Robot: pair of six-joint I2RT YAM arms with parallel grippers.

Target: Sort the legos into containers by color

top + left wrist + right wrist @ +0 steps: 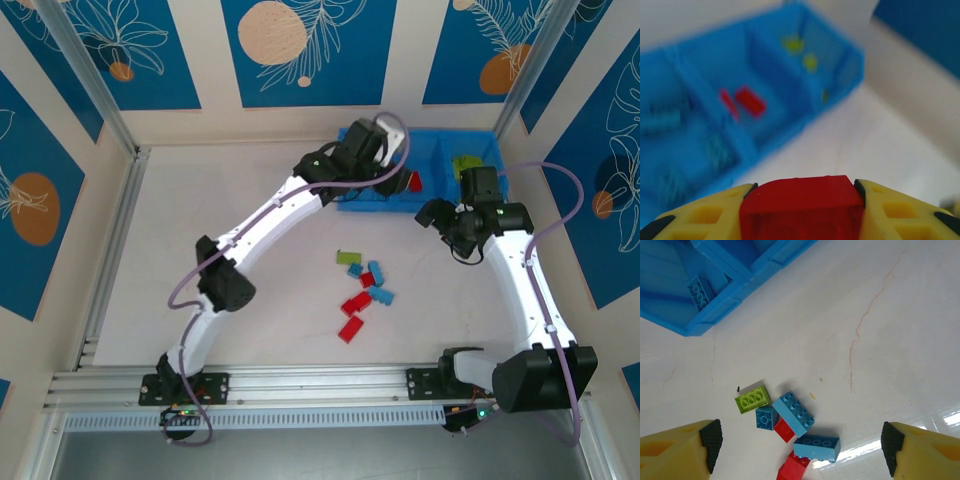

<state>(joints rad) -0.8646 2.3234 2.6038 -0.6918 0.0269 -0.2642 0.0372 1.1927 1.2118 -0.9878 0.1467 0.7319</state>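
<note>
My left hand [802, 197] is clamped on a small red plastic brick [801, 212], close to the bright blue three-compartment plastic tray [837, 60], so I judge this the drop-off step: next I must reach over the middle compartment [777, 80], where red bricks [750, 101] lie, and let go. My right hand [800, 442] hangs wide apart above the loose mixed bricks [792, 412] on the white desk [890, 340].

From the loose bricks [362, 285], bare table [300, 330] lies open from 6 to 8 o'clock. The left arm [275, 215] bars 9 to 12 o'clock; the right arm [525, 280] and tray [425, 145] close 1 to 4 o'clock.
</note>
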